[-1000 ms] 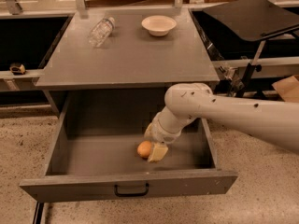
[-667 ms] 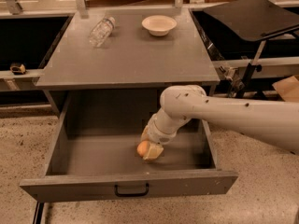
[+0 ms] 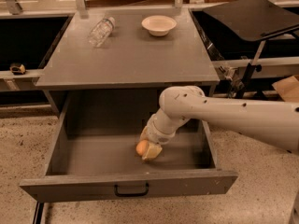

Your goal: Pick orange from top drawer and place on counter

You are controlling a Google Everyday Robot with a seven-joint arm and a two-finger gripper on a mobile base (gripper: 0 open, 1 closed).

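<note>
The top drawer [image 3: 126,183] is pulled fully open below the counter [image 3: 131,55]. The orange [image 3: 141,148] lies on the drawer floor, near the front and a little right of the middle. My gripper [image 3: 148,148] is down inside the drawer, right at the orange, touching or nearly touching its right side and partly covering it. The white arm [image 3: 224,115] reaches in from the right over the drawer's right wall.
A white bowl [image 3: 159,24] and a clear plastic bottle [image 3: 101,30] lying on its side are at the back of the counter. A black tilted stand [image 3: 252,13] is at the right. Dark recesses flank the cabinet.
The gripper has shifted slightly left and closer onto the orange. The orange has stayed in place on the drawer floor.
</note>
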